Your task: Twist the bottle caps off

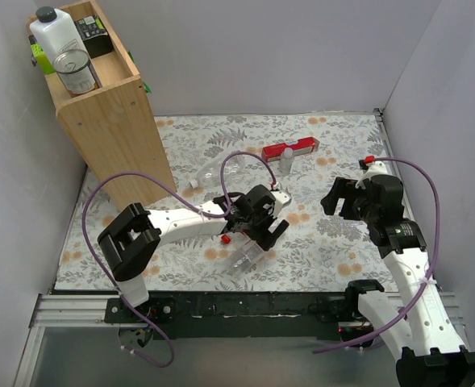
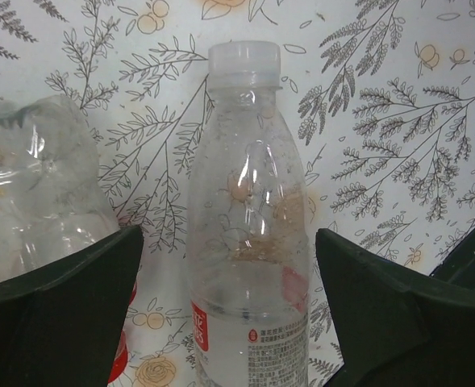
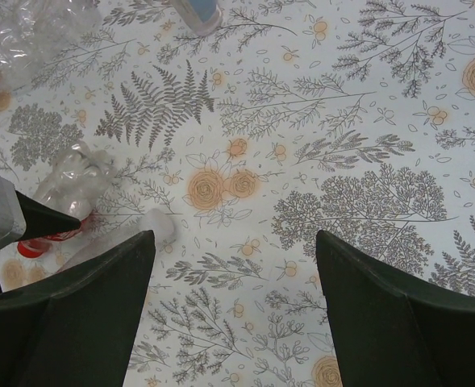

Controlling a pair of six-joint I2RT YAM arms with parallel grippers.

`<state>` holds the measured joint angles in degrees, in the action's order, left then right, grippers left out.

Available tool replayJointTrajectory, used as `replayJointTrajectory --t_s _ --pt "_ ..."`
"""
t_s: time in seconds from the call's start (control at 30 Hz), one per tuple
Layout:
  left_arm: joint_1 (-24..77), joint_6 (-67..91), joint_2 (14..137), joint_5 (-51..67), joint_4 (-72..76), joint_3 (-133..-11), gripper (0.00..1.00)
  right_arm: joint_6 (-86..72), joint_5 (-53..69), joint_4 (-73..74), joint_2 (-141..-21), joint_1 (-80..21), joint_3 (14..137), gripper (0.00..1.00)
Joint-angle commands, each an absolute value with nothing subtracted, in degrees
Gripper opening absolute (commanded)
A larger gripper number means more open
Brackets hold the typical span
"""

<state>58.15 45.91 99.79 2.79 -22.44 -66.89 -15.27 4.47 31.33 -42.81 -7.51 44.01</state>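
left gripper (image 2: 229,238), wrist view: its two dark wedge-shaped fingers (image 2: 60,314) fill the lower corners, jaws wide apart and closed on nothing.

white floral-print tablecloth (image 1: 334,129): covers the whole work surface.

tall plain wooden crate (image 1: 112,121): far left corner, with a white plastic jug (image 1: 53,32) and a metal tin can (image 1: 76,71) in its open top.

white left arm (image 1: 181,222): extends to mid-table. white right arm (image 1: 406,258): stands along the right edge. right gripper (image 3: 235,242): hangs over bare cloth, jaws wide, nothing between them.

clear plastic labelled bottle (image 2: 249,242): lies on its side between the left gripper's fingers, neck pointing away from the wrist. a strip of cloth shows between it and the finger at the view's left; the other finger stands just beside its wall.

crushed clear plastic bottle (image 2: 35,185): outside the jaws, beyond the finger at the view's left.

long red rectangular box (image 1: 289,148): far centre, with a small upright clear bottle (image 1: 285,161) just beside its near edge.

pale translucent screw cap (image 2: 243,60): still on the lying bottle's neck, beyond the left fingertips and in line with the gap, touched by neither finger. in the right wrist view it lies left of that gripper's fingers, outside its gap.
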Motion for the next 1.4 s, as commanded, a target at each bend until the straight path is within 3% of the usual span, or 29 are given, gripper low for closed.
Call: replayJointTrajectory --t_s 0.0,0.2,0.4,0.5,0.77,1.07,1.37 --pt "59.24 47.19 96.33 4.91 -22.68 -63.56 0.88 -15.38 4.40 30.06 -41.48 -7.29 44.82 0.87" --pt "61.61 46.23 96.59 9.04 -22.15 -62.31 0.86 -15.55 4.13 30.59 -42.10 -7.29 45.53 0.87" --pt "63.28 45.44 98.88 6.68 -23.29 -62.67 0.55 -16.52 4.66 30.50 -41.84 -7.38 45.53 0.87" --pt "63.28 45.96 97.39 6.77 -21.54 -61.79 0.47 -16.79 5.18 30.41 -42.01 -7.30 45.88 0.86" --pt "62.76 44.65 88.69 -2.08 -11.79 -61.17 0.44 -20.03 12.73 28.31 -44.56 -7.29 50.96 0.83" --pt "59.50 46.32 79.73 -5.53 2.35 -55.91 0.45 -35.76 28.29 10.39 -47.55 -7.38 53.00 0.75" --pt "59.33 47.28 75.85 -5.28 3.95 -51.95 0.46 -38.06 27.08 5.54 -50.27 -12.21 50.18 0.72"
